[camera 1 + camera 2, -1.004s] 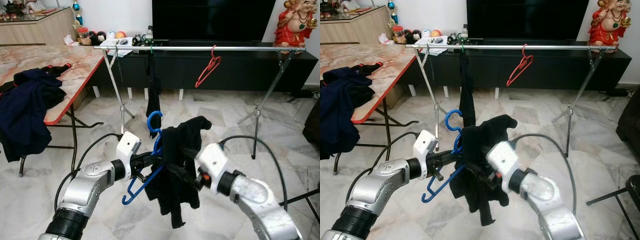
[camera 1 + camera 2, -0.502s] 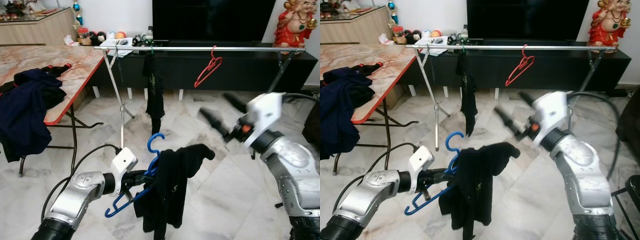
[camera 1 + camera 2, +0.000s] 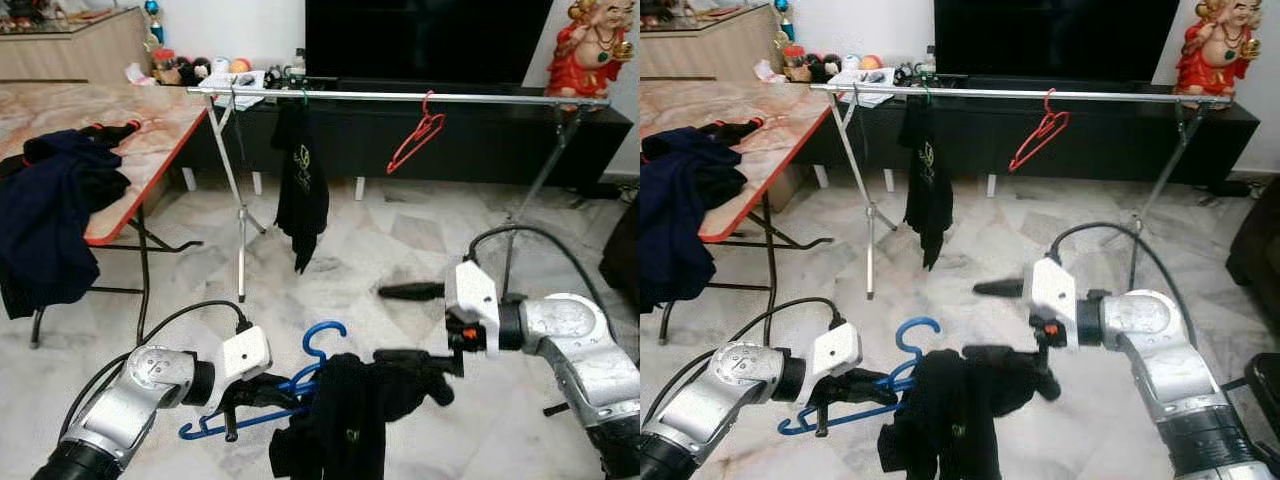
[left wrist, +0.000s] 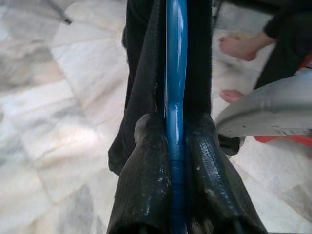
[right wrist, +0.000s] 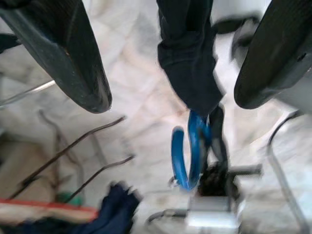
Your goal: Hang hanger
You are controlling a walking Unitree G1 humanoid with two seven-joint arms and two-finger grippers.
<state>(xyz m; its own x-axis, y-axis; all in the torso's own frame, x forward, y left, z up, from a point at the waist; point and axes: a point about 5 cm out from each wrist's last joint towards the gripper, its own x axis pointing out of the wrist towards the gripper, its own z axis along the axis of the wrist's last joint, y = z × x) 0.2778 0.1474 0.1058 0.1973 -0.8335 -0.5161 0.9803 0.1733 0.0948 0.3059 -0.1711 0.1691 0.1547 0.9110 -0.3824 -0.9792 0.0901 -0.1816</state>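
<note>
Low before the robot, at six o'clock, the left gripper [image 3: 262, 393] clamped the blue hanger [image 3: 300, 380], stiff and light, its black garment [image 3: 350, 420] limp and liable to slip. The right gripper [image 3: 400, 322] stood wide, neither finger touching the cloth; the bare hook looked the best hold for reaching the rail [image 3: 400, 96] at twelve o'clock.

Hangers: one blue [image 3: 300, 385], one red [image 3: 415, 143], one green. Two black garments: one on the rack [image 3: 303, 195], one on the blue hanger [image 3: 350, 425]. One rail [image 3: 400, 96]. One tabletop [image 3: 120, 115].
</note>
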